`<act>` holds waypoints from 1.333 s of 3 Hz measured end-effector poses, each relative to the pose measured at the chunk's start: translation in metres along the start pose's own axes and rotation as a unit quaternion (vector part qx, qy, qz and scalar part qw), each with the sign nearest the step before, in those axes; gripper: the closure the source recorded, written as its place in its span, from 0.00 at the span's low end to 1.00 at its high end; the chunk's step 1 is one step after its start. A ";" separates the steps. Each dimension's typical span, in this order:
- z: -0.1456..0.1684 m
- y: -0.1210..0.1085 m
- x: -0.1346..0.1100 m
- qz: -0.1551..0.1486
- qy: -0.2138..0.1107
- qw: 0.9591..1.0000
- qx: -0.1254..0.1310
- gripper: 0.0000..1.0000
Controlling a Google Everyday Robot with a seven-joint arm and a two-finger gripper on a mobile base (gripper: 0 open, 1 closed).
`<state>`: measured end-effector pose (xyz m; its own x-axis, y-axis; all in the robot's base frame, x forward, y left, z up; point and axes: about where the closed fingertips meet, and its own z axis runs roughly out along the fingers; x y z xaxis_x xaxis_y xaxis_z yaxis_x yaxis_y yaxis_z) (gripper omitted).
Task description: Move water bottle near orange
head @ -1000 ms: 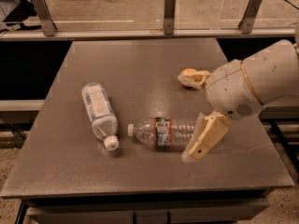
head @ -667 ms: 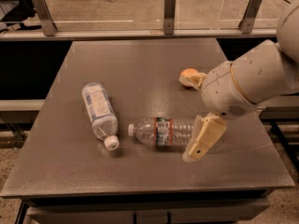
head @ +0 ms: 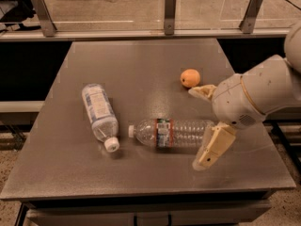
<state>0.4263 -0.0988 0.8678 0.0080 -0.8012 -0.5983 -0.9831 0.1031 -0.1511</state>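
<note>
The water bottle [head: 171, 133], clear and ribbed with a narrow orange-red and green label band and a white cap, lies on its side in the middle of the table, cap to the left. The orange [head: 190, 77] sits behind it, to the right of the table's centre. My gripper [head: 195, 127] is open at the bottle's base end. One finger [head: 202, 91] is just right of and in front of the orange. The other finger [head: 211, 148] lies at the near side of the bottle's base. The bottle is not gripped.
A second bottle with a large white-blue label [head: 99, 110] lies on its side at the left, cap toward the front. The grey table [head: 141, 60] has a front edge near the bottom and a railing with metal posts [head: 170, 6] behind it.
My arm has shifted a little to the right, so the upper finger has come off the orange and the fruit now shows whole. Both bottles have not moved.
</note>
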 end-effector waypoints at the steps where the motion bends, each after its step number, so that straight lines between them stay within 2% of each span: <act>1: 0.022 0.016 0.028 0.040 -0.018 0.998 -0.044 0.00; 2: 0.022 0.016 0.026 0.038 -0.018 0.998 -0.044 0.18; 4: 0.022 0.018 0.023 0.035 -0.024 0.998 -0.043 0.65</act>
<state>0.4132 -0.1020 0.8343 -0.0554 -0.7647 -0.6420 -0.9935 0.1062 -0.0408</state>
